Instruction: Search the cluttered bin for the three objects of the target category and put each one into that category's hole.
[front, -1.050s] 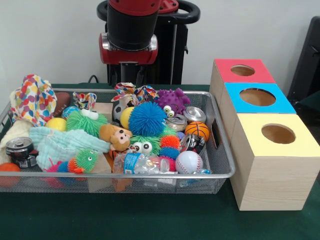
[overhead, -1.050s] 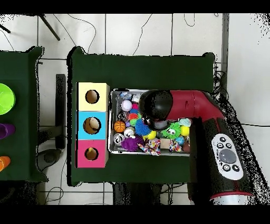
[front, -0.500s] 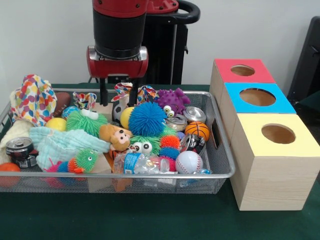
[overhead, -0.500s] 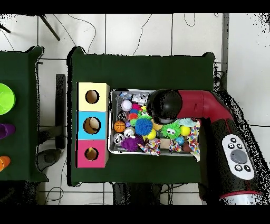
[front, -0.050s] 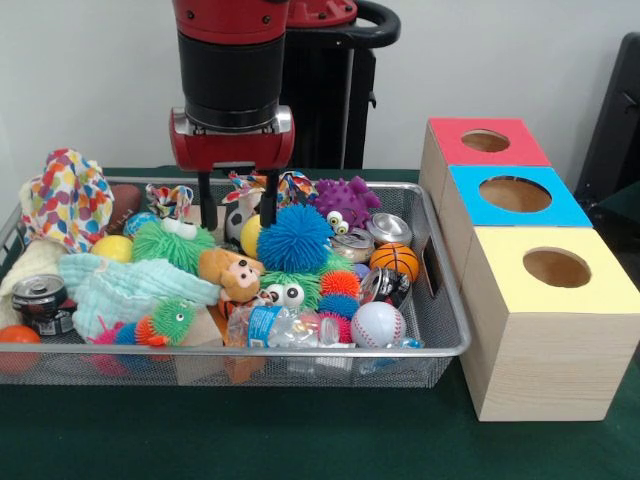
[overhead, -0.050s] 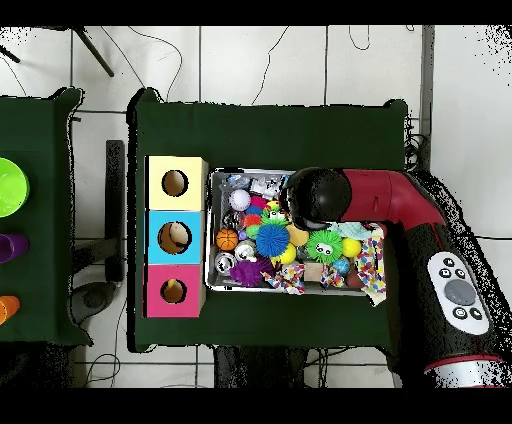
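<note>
Where toys crowd, a mesh bin (front, -0.050s: 440, 345) brimful.

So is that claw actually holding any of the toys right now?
No. The gripper is open, hanging over the front of the bin with nothing between its fingers.

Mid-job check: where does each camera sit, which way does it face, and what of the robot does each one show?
Front view: sits low across the table, facing the bin and three boxes; shows the arm coming down, gripper open over the toys.
Overhead view: looks straight down on the table; shows the arm reaching over the bin, gripper hidden beneath it.
Shared: bin, boxes, blue spiky ball.
</note>
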